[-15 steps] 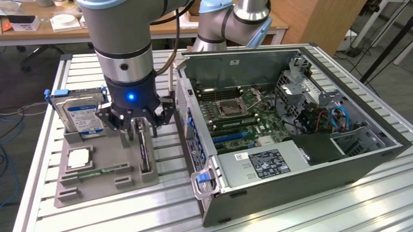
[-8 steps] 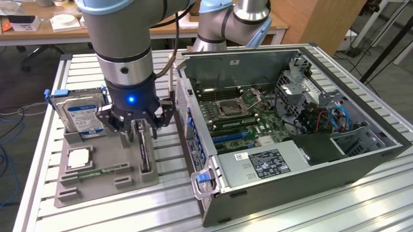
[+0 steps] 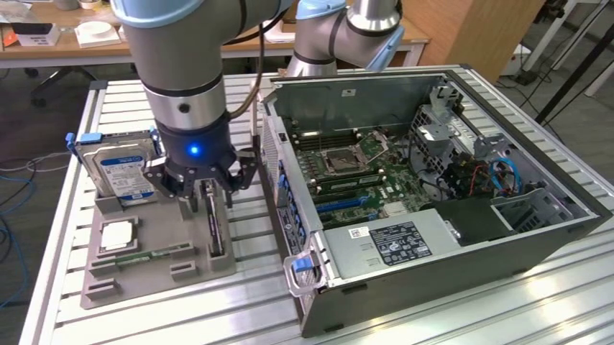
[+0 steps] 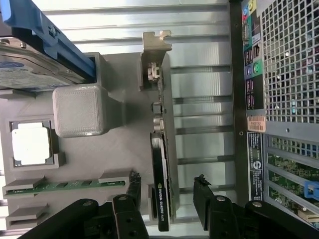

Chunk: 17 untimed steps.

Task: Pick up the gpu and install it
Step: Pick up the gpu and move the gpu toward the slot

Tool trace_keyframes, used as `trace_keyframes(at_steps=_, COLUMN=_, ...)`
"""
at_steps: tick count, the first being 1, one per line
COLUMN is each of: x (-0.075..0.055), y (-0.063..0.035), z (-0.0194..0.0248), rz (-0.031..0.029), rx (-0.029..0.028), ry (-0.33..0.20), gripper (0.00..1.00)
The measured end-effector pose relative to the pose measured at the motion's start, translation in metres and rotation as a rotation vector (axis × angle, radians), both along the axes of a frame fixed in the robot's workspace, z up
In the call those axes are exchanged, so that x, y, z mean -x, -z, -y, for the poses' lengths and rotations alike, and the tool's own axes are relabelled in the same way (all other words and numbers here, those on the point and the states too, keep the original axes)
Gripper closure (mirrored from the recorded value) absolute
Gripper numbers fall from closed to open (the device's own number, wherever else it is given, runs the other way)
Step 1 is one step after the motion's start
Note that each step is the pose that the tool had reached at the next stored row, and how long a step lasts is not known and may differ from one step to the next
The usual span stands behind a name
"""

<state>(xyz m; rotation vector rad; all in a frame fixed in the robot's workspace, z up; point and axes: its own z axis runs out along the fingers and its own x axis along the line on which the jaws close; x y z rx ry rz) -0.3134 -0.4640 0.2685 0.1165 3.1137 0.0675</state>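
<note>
Table: slatted metal bench; a wooden desk runs behind it at 12 o'clock in the exterior view.
Tray: grey moulded tray at 9 o'clock of the computer case.
Tray contents: the hard drive stands upright at its 11 o'clock corner. A processor chip lies flat at 9 o'clock. The memory stick lies in its slot toward 7 o'clock. The gpu is on its 3 o'clock side.
Case contents: the case lies open on its side. It holds the motherboard at centre and a labelled power supply at 6 o'clock.
Gpu: stands on edge in its tray slot, not lifted, with the silver bracket at the end away from the gripper.
Gripper: the gripper is released and grasps nothing. Its fingers straddle the black cooler with a gap on each side.
Hidden: in the exterior view the gripper covers the card's 12 o'clock end. The card's bottom edge is sunk in the slot. The arm's upper part is cut off.
</note>
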Motion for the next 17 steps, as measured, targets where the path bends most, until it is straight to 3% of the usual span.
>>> trace_keyframes(at_steps=17, x=0.004, y=0.0123, z=-0.0125, rz=0.0001, rx=0.0003, ry=0.000, gripper=0.45)
